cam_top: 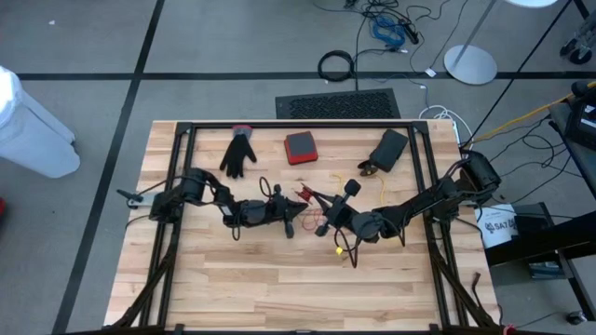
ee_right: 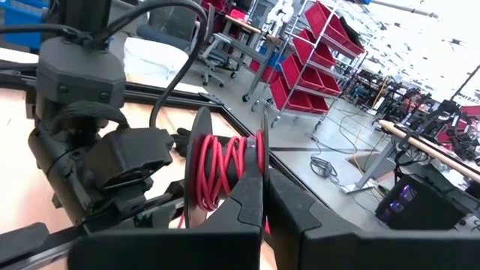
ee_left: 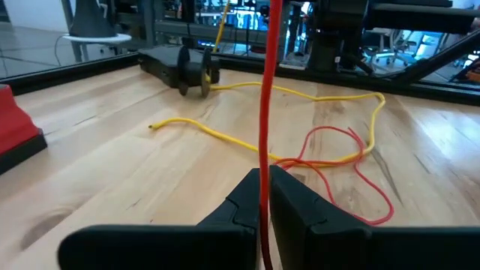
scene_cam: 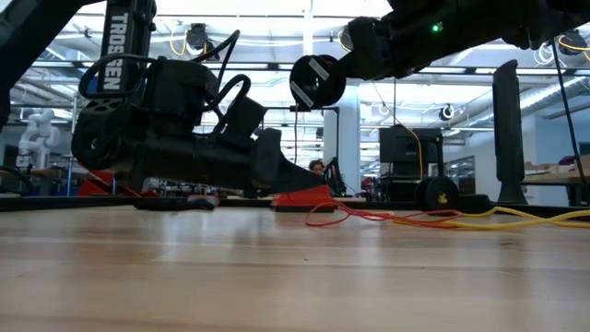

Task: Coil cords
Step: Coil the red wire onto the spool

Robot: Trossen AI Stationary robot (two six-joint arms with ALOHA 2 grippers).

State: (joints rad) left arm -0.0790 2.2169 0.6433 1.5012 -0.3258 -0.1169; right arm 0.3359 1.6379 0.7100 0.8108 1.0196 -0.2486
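Note:
A thin red cord runs up from my left gripper to a black spool with red turns wound on it. The rest of the cord lies in loose loops on the table. My left gripper is shut on the cord, low over the table's middle. My right gripper is shut on the spool, which is raised above the table, just right of the left gripper. A long yellow cord lies slack on the table, past the red loops. My left gripper pinches the red cord between its two fingertips, a single strand. The fingers lie nearly level, just above the table, pointing toward the table's right. From the fingers the cord rises straight and taut toward the spool. My right gripper holds the spool by one black flange, pinched at the fingers' ends. The spool is lifted clear of the table, its flanges on edge.
A black glove, a red box and a black device lie along the table's far side. A black metal frame rims the table. The near half of the wooden top is bare.

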